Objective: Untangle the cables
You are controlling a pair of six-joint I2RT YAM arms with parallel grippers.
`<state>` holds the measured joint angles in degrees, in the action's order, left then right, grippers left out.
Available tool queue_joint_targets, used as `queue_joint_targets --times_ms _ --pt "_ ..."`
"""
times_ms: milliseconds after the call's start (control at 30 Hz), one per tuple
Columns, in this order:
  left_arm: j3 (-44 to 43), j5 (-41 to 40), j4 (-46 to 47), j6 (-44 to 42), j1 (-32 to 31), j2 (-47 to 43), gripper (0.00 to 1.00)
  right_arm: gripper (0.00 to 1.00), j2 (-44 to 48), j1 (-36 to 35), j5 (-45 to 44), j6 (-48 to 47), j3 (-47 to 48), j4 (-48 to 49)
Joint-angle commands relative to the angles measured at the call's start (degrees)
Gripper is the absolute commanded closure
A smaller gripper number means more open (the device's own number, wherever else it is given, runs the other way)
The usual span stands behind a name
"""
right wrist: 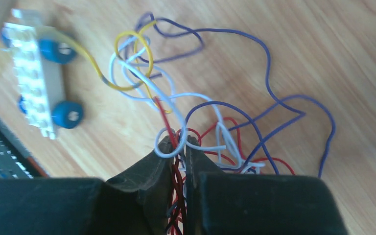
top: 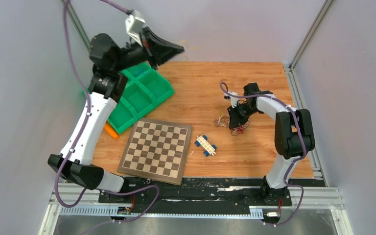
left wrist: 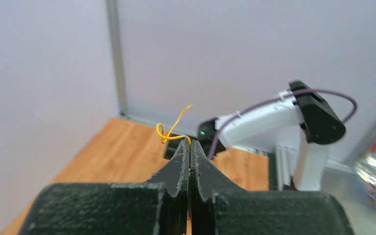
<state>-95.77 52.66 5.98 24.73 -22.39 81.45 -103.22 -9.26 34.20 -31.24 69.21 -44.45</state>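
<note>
A knotted clump of thin cables (top: 227, 122) in red, white, purple and yellow lies on the wooden table right of centre; it fills the right wrist view (right wrist: 196, 103). My right gripper (top: 236, 128) (right wrist: 178, 142) is down on the clump and shut on several red, white and dark strands. My left gripper (top: 180, 48) (left wrist: 190, 146) is raised high at the back left, shut on one loose yellow cable (left wrist: 174, 129) that curls out from the fingertips, far from the clump.
A white toy block with blue wheels (top: 205, 145) (right wrist: 39, 78) lies just left of the clump. A chessboard (top: 155, 150) sits front centre. A green compartment tray (top: 144, 95) stands tilted at the back left, with an orange piece (top: 110, 130) beside it.
</note>
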Motion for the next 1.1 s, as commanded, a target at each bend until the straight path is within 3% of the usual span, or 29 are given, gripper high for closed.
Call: queue_joint_targets --times_ms 0,233,467,667,800,933,1067 --pt "-8.9 -0.8 1.5 6.6 7.5 0.9 1.0 0.86 -1.9 3.0 -5.4 -2.3 0.7 2.3" --pt "-23.1 -2.9 -3.3 5.6 18.6 3.6 1.0 0.85 -4.8 5.2 -6.8 -2.5 1.2 2.1" --pt "-30.5 -9.8 -5.5 3.9 27.6 3.9 1.0 0.88 -6.3 5.4 -10.5 -3.0 0.8 2.3" --pt "-29.9 -20.0 -7.9 -0.9 33.6 1.9 1.0 0.94 -6.8 7.4 -14.1 -3.6 0.6 2.1" --pt "-29.4 -20.1 -9.2 -0.2 38.1 2.0 1.0 1.0 -6.6 8.5 -13.8 -3.9 0.7 1.7" --pt "-26.6 -22.0 -9.4 -2.9 41.2 1.0 1.0 1.0 -6.3 8.6 -14.0 -3.7 0.4 1.6" --pt "-31.1 -25.9 -12.5 -5.8 44.7 3.4 1.0 1.0 -6.8 9.7 -17.2 -3.7 0.1 1.6"
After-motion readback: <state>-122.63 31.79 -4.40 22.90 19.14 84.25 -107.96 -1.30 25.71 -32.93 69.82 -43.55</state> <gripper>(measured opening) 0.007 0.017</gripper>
